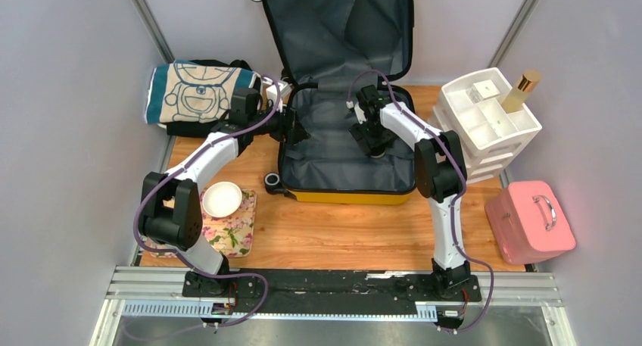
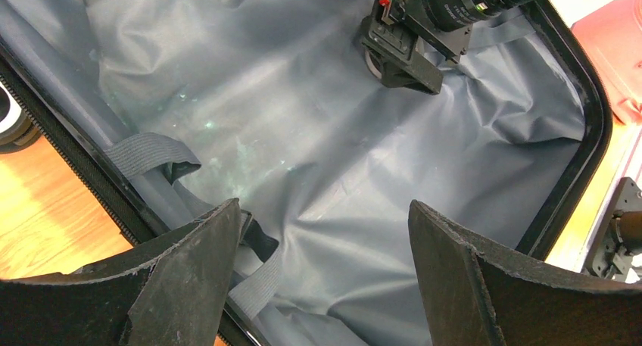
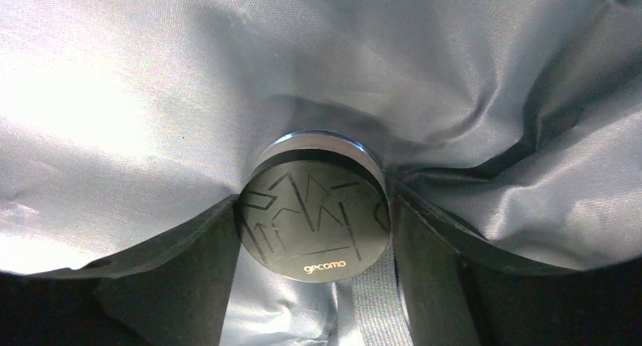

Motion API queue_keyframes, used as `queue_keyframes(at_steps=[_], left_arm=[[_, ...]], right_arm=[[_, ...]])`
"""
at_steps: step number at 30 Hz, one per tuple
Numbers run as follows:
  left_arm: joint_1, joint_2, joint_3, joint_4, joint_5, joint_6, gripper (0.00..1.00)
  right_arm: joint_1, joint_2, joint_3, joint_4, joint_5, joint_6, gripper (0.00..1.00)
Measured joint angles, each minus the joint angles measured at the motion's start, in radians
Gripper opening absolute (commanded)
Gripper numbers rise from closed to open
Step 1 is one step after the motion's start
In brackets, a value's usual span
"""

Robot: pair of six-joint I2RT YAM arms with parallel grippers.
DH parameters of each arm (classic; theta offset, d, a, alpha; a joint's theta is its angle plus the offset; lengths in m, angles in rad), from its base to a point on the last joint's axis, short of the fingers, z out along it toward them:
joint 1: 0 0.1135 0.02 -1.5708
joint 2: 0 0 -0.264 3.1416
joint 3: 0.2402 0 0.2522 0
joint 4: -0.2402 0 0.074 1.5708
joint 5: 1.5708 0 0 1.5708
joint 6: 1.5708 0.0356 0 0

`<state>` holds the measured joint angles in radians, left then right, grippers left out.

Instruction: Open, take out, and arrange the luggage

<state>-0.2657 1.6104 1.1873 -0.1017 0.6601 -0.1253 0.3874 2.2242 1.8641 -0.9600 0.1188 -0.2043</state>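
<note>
Left arm reaches forward to the wheel-end rim of the yellow suitcase point(image 1: 344, 197). Left pincer point(image 2: 323, 206) is released, fingers spread wide, hanging over bare grey lining point(image 2: 288, 134).

Right arm bends down into the lower shell. Right pincer point(image 3: 314, 198) is closing around a round black disc point(image 3: 314, 232) marked "gecomo", set against the lining.

Suitcase lies flat under both pincers, its lid point(image 1: 341, 28) upright beyond them. A wheel point(image 1: 272, 181) sits on the left pincer's side, so the long axis runs across the table.

Right of the right pincer stands a white drawer organiser point(image 1: 484, 163) with a gold-capped bottle point(image 1: 521, 91) in a top compartment. A pink case point(image 1: 530, 221) sits nearer the bases.

Back toward the left arm's base is a white bowl point(image 1: 222, 199) on a floral mat point(image 1: 241, 236).
</note>
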Motion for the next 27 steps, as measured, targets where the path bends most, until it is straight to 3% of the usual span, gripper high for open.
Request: queue_keyframes(at_steps=[5, 8, 15, 23, 27], left_arm=[[0.0, 0.0, -0.001, 0.006, 0.005, -0.004, 0.89], [0.0, 0.0, -0.001, 0.013, 0.035, -0.004, 0.89], [0.0, 0.0, -0.002, 0.034, 0.115, -0.004, 0.89], [0.0, 0.001, -0.002, 0.043, 0.194, 0.002, 0.89], [0.0, 0.015, -0.001, 0.057, 0.224, -0.002, 0.89]], right_arm=[[0.0, 0.0, 0.002, -0.002, -0.002, -0.003, 0.5], [0.0, -0.001, 0.002, -0.005, -0.005, -0.011, 0.46], [0.0, -0.075, 0.024, -0.073, -0.032, -0.051, 0.45], [-0.028, -0.219, 0.27, -0.176, -0.077, -0.093, 0.49], [-0.106, -0.283, 0.376, -0.198, -0.085, -0.101, 0.49]])
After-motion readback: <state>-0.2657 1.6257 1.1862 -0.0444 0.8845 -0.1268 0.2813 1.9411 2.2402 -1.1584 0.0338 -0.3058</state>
